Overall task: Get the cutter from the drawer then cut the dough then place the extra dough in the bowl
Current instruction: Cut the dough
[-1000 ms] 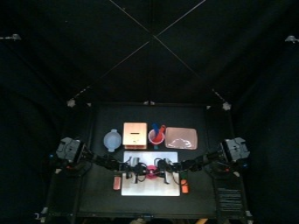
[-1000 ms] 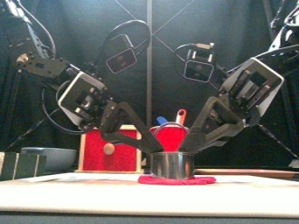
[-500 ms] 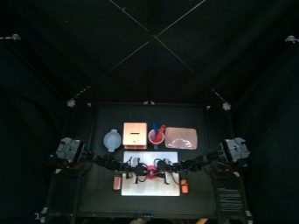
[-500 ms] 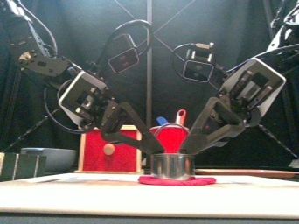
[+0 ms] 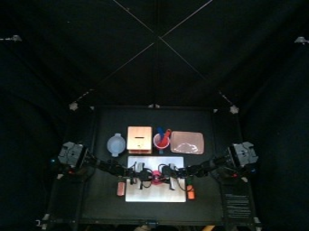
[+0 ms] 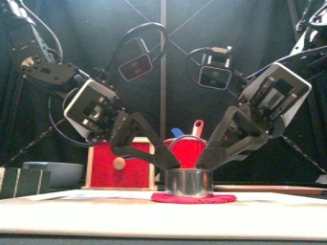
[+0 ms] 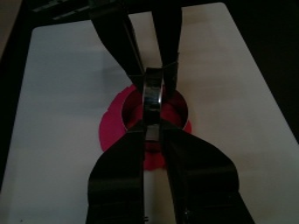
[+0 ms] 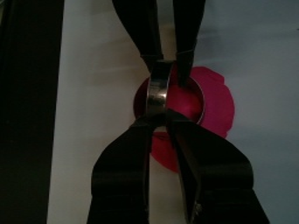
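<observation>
Black curtains all round, black desk below, white cutting board along its front. Left claw and right claw both clenched on the metal cutter, pinching opposite ends of its handle. Cutter upright between the two claws, standing on flat red dough directly beneath them on the board. Behind the left claw, wooden box with red drawer front. Behind the gap between the claws, red cup. Farther out past the left claw, blue-grey bowl.
</observation>
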You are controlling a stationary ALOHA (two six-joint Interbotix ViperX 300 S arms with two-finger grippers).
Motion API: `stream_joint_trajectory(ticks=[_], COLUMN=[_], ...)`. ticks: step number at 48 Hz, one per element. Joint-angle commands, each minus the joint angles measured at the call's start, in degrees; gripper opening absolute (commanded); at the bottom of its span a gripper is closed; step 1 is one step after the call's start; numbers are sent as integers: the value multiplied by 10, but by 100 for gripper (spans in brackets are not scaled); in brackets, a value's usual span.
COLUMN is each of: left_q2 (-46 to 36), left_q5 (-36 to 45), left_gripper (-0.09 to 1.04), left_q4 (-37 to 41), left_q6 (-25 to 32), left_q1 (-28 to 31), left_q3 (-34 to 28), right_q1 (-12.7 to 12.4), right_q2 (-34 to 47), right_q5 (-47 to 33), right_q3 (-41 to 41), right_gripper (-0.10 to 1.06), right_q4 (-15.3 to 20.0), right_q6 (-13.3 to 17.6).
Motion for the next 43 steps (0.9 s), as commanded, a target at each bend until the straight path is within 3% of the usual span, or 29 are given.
stream_joint_trajectory(ticks=[1, 43], left_q2=[40, 50], left_q5=[40, 53], left_gripper=[48, 48], left_q4=[2, 2], left_q6=[-1, -3], left_q1=[-18, -18], left_q3=[6, 3], right_q1=[4, 4], right_q2=[47, 61], right_q5=[29, 35], right_q3=[5, 0], right_gripper=[44, 44], right_q4=[2, 1], right_q6=[5, 7])
